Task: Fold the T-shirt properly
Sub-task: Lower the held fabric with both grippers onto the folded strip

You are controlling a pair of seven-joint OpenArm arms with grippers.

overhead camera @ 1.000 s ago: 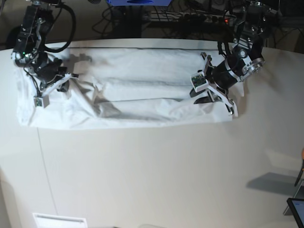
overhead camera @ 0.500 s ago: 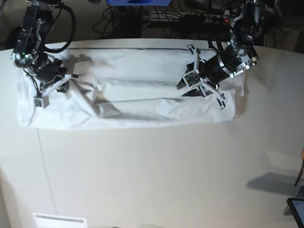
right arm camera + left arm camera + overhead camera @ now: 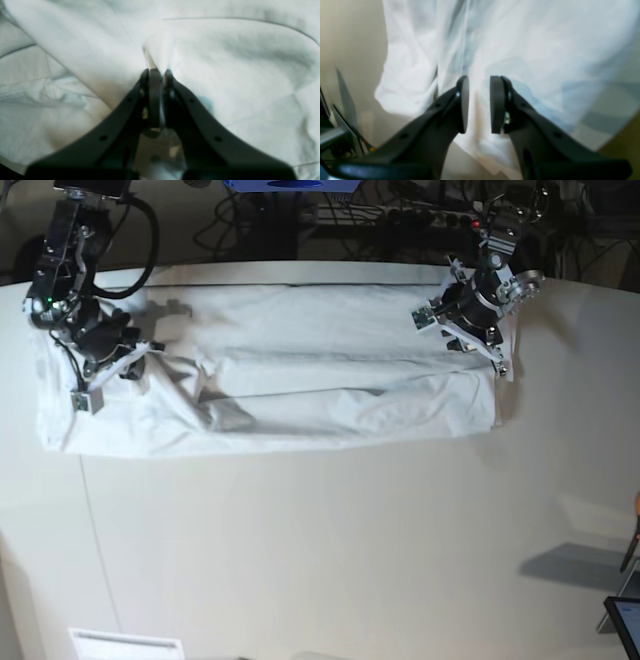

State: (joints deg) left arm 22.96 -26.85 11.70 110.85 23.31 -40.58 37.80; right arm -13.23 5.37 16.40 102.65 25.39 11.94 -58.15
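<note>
The white T-shirt (image 3: 300,380) lies as a long wrinkled band across the far side of the table, folded lengthwise. My right gripper (image 3: 108,370) sits at its left end. In the right wrist view that gripper (image 3: 156,72) is shut on a raised fold of the T-shirt (image 3: 225,62). My left gripper (image 3: 468,338) hovers over the shirt's right end near the far edge. In the left wrist view the left gripper (image 3: 479,105) has its pads a small gap apart with nothing between them, and the T-shirt (image 3: 532,50) lies blurred beyond.
A small white paper label (image 3: 125,645) lies at the table's front left edge. A dark object (image 3: 625,620) pokes in at the bottom right. Cables and a power strip (image 3: 400,220) run behind the table's far edge.
The left arm has swung from the shirt's front right part up and back to its far right end. The cloth there now lies flatter. The right arm has stayed put.
</note>
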